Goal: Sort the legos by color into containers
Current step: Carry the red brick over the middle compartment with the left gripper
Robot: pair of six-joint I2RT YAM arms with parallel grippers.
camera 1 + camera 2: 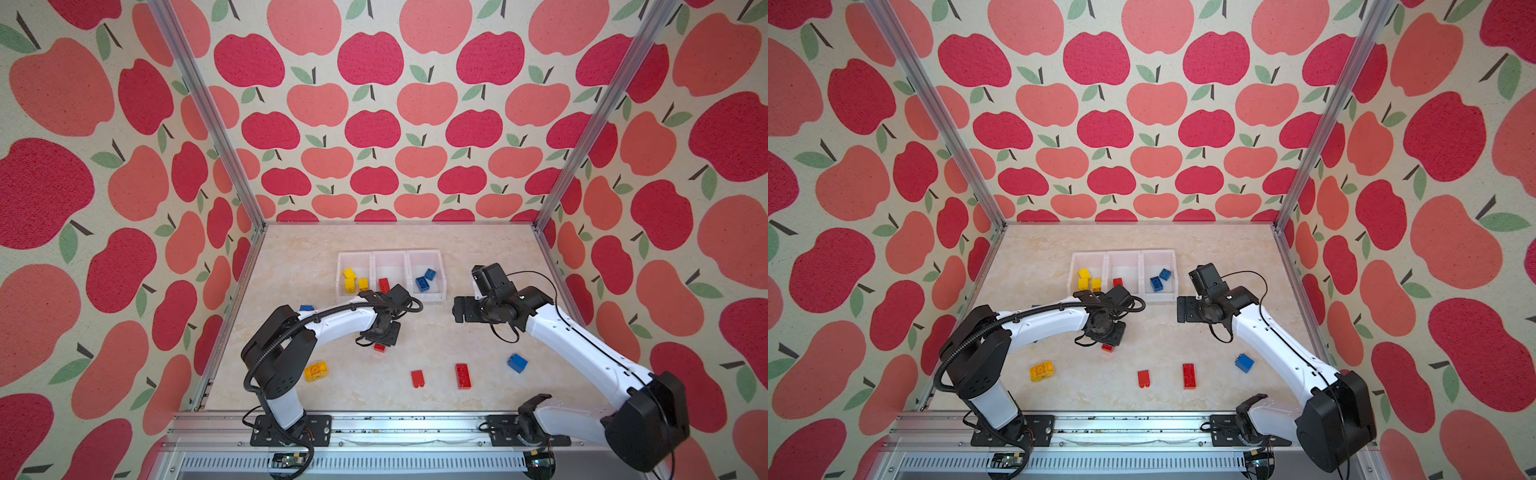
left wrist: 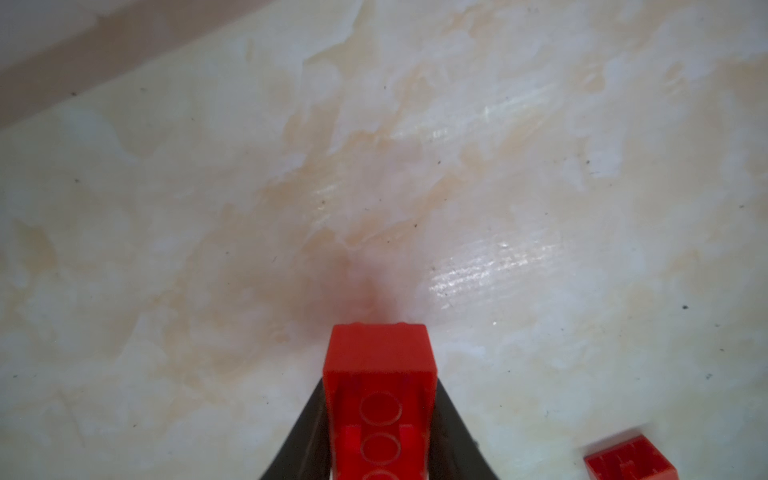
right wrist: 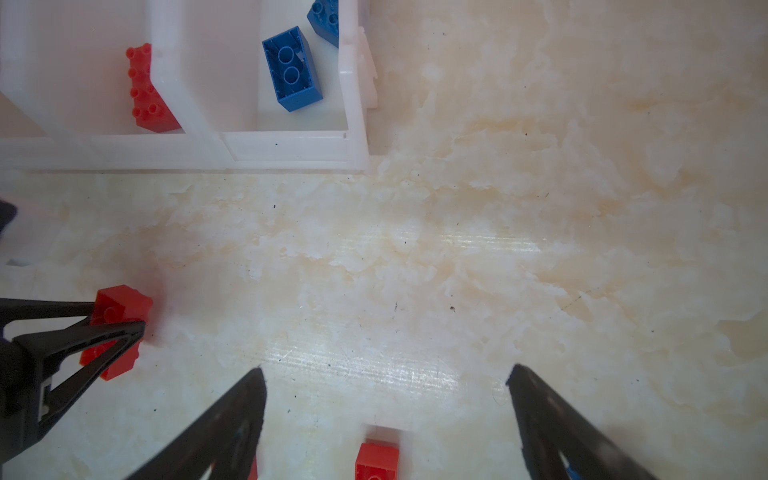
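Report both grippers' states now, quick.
Left gripper: closed on a red lego brick.
Right gripper: open, holding nothing.

A glossy cream counter (image 1: 316, 257) with pale orange marbling lies beneath the left jaws and the right jaws, catching streaks of light just ahead of the right jaws. Walls (image 1: 374, 124) printed with red and pink apples stand well beyond both and to either side. Two aluminium posts (image 1: 208, 112) rise at the far corners. Behind the jaws an aluminium rail (image 1: 415, 424) edges the counter, a slotted grey strip (image 1: 374, 461) below it.
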